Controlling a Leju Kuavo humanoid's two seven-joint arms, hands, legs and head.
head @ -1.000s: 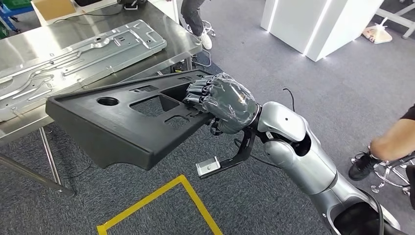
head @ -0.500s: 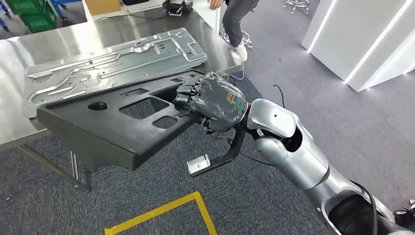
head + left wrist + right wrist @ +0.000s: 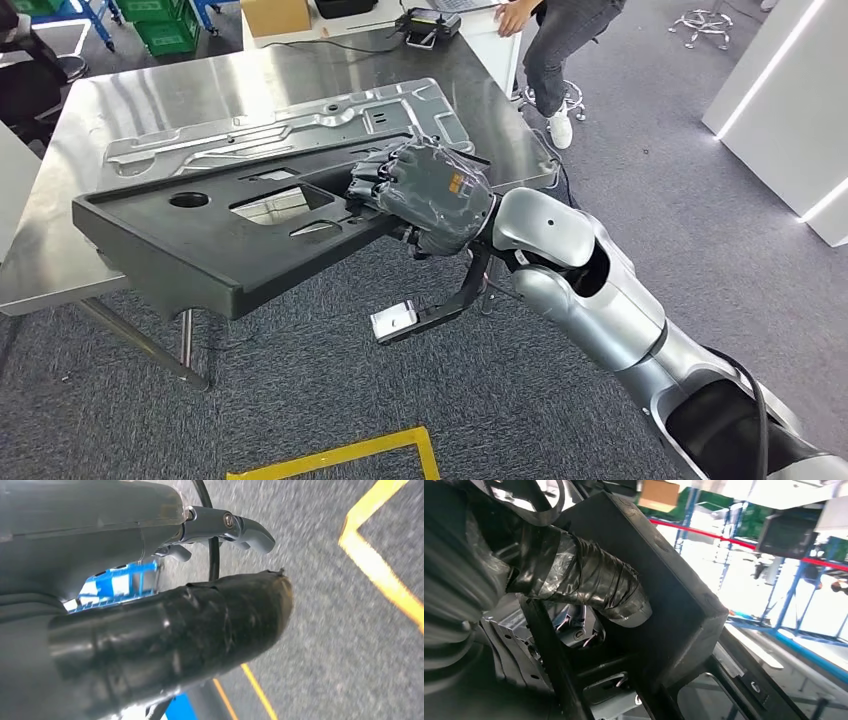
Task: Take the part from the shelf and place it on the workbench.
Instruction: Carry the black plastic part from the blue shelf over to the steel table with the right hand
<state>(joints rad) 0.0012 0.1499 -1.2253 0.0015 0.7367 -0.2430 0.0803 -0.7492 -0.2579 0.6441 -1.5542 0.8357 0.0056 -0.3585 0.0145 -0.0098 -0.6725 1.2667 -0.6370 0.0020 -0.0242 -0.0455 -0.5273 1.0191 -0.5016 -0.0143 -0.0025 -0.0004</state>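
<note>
The part is a long black plastic panel with several cutouts, held level in the air. My right hand grips its right end, fingers hooked through a cutout. The panel's far side hangs above the front edge of the steel workbench, and bare steel shows through one cutout. In the right wrist view the taped thumb presses against the black panel. My left hand hangs over grey carpet, thumb and fingers apart, holding nothing.
A large stamped metal plate lies along the workbench behind the panel. A person sits at the bench's far right corner. Green crates and a cardboard box sit beyond it. Yellow floor tape runs below.
The camera has swung towards the workbench, which now sits nearer the middle of the picture. The panel, still gripped by my right hand, has come over the bench's front edge.
</note>
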